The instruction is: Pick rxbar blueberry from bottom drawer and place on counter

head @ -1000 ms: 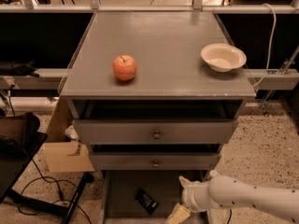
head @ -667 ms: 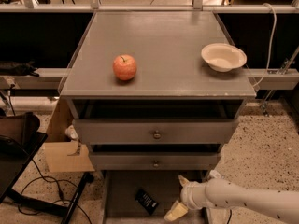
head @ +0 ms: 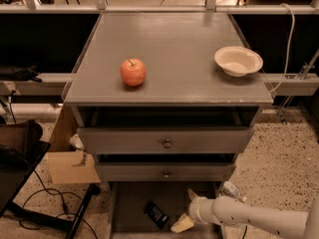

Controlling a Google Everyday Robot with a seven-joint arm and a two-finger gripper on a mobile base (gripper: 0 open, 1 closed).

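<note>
The rxbar blueberry is a small dark bar lying at an angle on the floor of the open bottom drawer. My gripper is low in that drawer, just to the right of the bar and apart from it. It is open and empty, with one pale finger near the front and the other further back. The white arm comes in from the lower right. The counter is the grey cabinet top above.
A red apple and a white bowl sit on the counter. Two knobbed drawers above the bottom one stand slightly open. A cardboard box and cables lie on the floor at the left, and a dark case sits on a black stand there.
My gripper has moved slightly left in the bottom drawer, closer to the bar. The bar, apple and bowl have not moved.
</note>
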